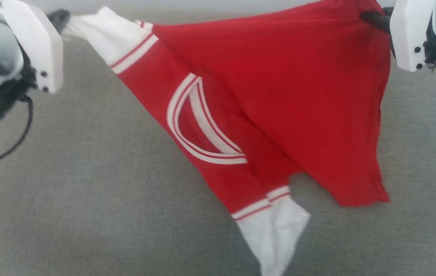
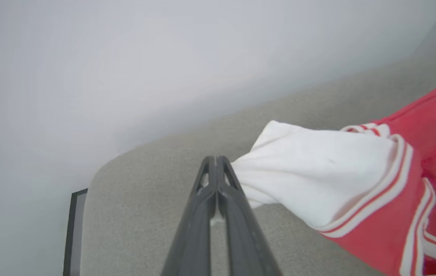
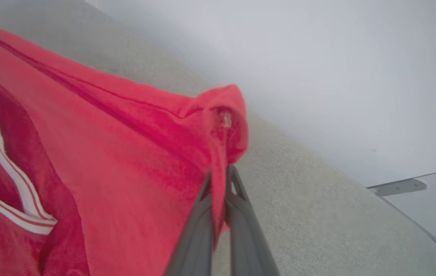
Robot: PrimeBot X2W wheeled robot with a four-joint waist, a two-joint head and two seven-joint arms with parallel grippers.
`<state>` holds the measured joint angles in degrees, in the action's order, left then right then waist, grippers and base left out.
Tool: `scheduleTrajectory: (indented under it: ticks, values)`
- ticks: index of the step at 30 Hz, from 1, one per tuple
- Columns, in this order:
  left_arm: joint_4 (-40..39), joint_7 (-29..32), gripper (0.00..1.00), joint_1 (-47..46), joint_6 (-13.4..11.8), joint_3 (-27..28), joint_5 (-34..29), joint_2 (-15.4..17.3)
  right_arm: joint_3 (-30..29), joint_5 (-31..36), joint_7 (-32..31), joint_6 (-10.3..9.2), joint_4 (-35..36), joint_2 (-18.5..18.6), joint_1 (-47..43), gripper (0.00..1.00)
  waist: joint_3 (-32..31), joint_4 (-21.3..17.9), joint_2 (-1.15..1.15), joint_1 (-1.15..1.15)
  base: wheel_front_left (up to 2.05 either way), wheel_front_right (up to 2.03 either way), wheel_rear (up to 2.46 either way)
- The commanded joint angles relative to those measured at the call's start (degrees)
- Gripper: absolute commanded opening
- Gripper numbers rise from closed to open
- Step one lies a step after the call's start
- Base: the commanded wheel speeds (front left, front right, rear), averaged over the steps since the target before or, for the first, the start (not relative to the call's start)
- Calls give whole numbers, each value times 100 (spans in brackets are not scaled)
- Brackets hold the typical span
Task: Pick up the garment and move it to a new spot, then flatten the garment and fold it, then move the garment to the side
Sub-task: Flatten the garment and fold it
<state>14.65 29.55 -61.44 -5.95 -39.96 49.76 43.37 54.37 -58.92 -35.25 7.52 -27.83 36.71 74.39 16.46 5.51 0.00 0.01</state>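
Grey fabric counter [image 1: 68, 199] is lying under the garment [image 1: 279, 96], which is hanging stretched across the upper frame. Left end effector [image 2: 214, 161] is pinching its white sleeve [image 2: 317, 172] and right end effector [image 3: 219, 176] is pinching a red edge. Soft and light, it is sagging, so corner holds are probably suiting it best.

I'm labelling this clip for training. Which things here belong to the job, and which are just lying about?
Job: garment; left gripper and right gripper, both pinching it; grey surface beneath.
Just lying about: pale wall; grey bracket.
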Motion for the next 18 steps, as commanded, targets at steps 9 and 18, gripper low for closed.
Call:
scheduleTrajectory:
  ticks: [9, 18]
  values:
    - [277, 276, 0, -783, 174, 39, -197, 95, -229, -1, 234, -7, 511, 284, 82, 0, -780, -600, 0, -1, 0, 0, 0]
    - [685, 384, 0, -1495, 343, 7, -359, -33, -536, 165, 323, -7, 640, 297, 65, 0, -954, -785, 0, -1, 0, 0, 0]
